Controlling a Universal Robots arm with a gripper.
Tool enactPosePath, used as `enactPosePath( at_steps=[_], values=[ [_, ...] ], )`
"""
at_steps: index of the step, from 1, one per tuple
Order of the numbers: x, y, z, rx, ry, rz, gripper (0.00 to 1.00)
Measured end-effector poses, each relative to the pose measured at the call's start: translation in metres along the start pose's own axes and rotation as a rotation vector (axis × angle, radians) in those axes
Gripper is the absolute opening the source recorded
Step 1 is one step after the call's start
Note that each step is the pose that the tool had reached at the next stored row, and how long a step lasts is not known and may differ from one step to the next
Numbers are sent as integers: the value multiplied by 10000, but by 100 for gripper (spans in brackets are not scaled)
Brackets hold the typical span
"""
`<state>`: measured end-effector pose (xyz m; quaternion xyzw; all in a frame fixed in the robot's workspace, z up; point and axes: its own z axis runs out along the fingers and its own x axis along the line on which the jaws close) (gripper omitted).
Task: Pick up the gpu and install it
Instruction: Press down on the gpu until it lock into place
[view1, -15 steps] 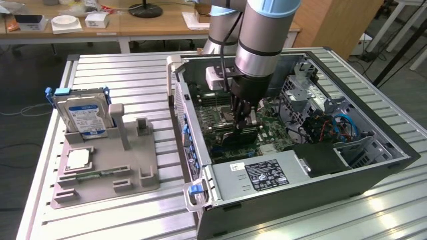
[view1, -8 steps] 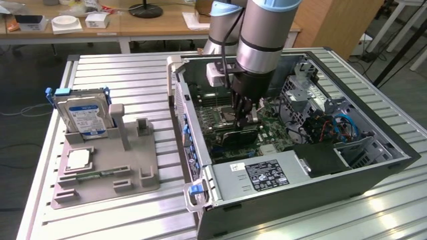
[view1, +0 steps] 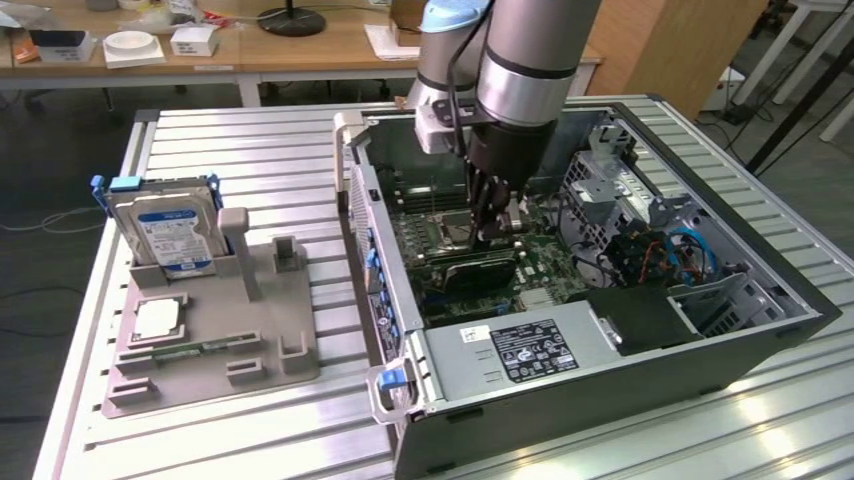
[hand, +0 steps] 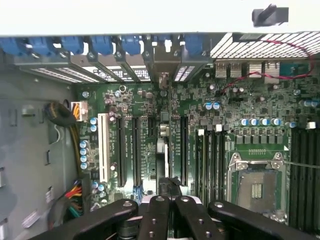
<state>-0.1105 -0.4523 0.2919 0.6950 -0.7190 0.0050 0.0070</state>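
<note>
- My gripper (view1: 497, 225) is down inside the open computer case (view1: 747, 330), fingers closed together over the motherboard (hand: 200, 115).
- The gpu (view1: 467, 272), dark and flat, lies just below the fingertips, among the expansion slots (hand: 127, 150).
- Pick-up looks done; I judge seating under way, and can't confirm the card is fully home.
- Parts tray (view1: 214, 350) still holds the hard drive (view1: 167, 232).

Open computer case (view1: 747, 330) on slatted table (view1: 240, 130). Grey parts holder (view1: 200, 345) beside case, toward the exterior view's left; hard drive (view1: 167, 230) upright in it. Power supply (view1: 514, 350) inside case, near corner.
</note>
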Motion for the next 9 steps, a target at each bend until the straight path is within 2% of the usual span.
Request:
enactPosePath(
  at_steps=[3,9],
  values=[
    [0,-1,-18,0,23,10,11],
    [0,0,-19,-1,27,14,11]
  ],
)
